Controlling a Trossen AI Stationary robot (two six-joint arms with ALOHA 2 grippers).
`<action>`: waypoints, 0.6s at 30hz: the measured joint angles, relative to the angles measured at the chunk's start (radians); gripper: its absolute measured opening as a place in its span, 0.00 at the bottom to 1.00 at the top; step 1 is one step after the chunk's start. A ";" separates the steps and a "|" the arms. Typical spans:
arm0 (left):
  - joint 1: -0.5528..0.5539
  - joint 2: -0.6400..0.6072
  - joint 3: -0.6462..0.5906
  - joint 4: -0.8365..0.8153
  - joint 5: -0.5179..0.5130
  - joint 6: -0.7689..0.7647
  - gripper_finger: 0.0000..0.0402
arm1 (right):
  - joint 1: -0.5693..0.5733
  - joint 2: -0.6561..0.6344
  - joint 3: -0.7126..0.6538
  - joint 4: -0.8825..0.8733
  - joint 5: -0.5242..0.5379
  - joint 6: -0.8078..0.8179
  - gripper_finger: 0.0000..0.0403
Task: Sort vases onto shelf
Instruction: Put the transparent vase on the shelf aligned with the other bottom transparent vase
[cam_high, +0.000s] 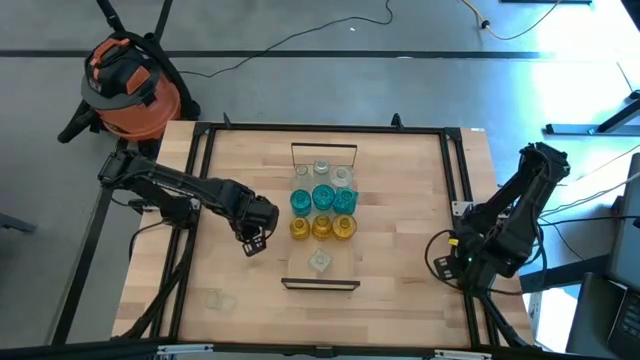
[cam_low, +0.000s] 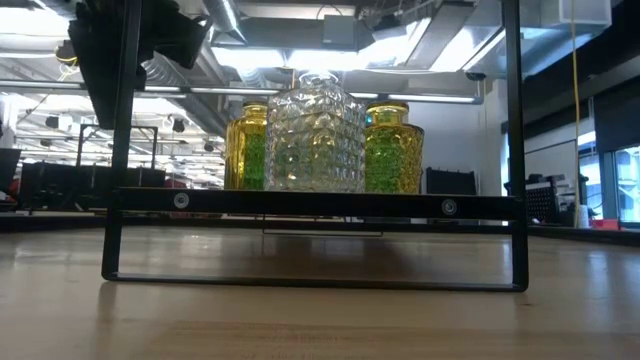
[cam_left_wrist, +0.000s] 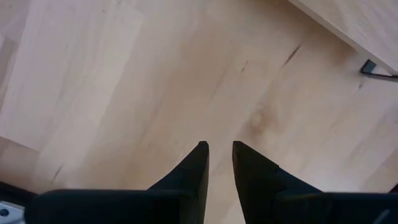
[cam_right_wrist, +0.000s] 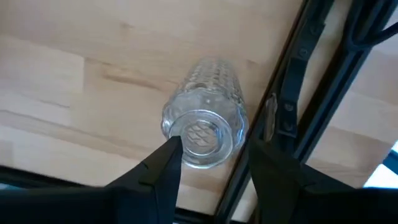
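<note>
The shelf (cam_high: 300, 255) is a pale board with dark wire frames at both short ends, lying mid-table. Clear vases (cam_high: 321, 171), teal vases (cam_high: 323, 198) and amber vases (cam_high: 322, 228) stand on it in rows. One more clear vase (cam_high: 319, 261) stands near its near end (cam_low: 312, 135). My left gripper (cam_high: 255, 242) hovers over bare tabletop left of the shelf, fingers narrowly open (cam_left_wrist: 219, 146). My right gripper (cam_right_wrist: 211, 155) is open at the table's right edge. Its fingers are over one end of a clear vase (cam_right_wrist: 208, 106) lying on its side. My right gripper is over the round end (cam_right_wrist: 202, 134) of the lying clear vase, pointing straight down. The vase rests along its side on the tabletop. I cannot tell whether either finger touches it.
A black frame rail (cam_right_wrist: 292, 106) runs right beside the lying vase along the table's right edge (cam_high: 462, 190). Another clear vase (cam_high: 216, 297) lies near the table's near-left corner. An orange shop vacuum (cam_high: 128, 85) stands on the floor beyond the far-left corner.
</note>
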 joint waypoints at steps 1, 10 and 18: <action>-0.002 0.000 0.000 0.000 0.002 0.000 0.16 | 0.000 -0.002 -0.013 0.011 0.000 0.004 0.42; -0.005 0.000 0.000 0.001 0.005 0.000 0.16 | -0.002 -0.012 -0.036 0.036 0.109 -0.008 0.42; 0.008 0.000 0.000 0.020 -0.014 0.004 0.16 | -0.002 -0.012 -0.037 -0.018 0.069 -0.013 0.42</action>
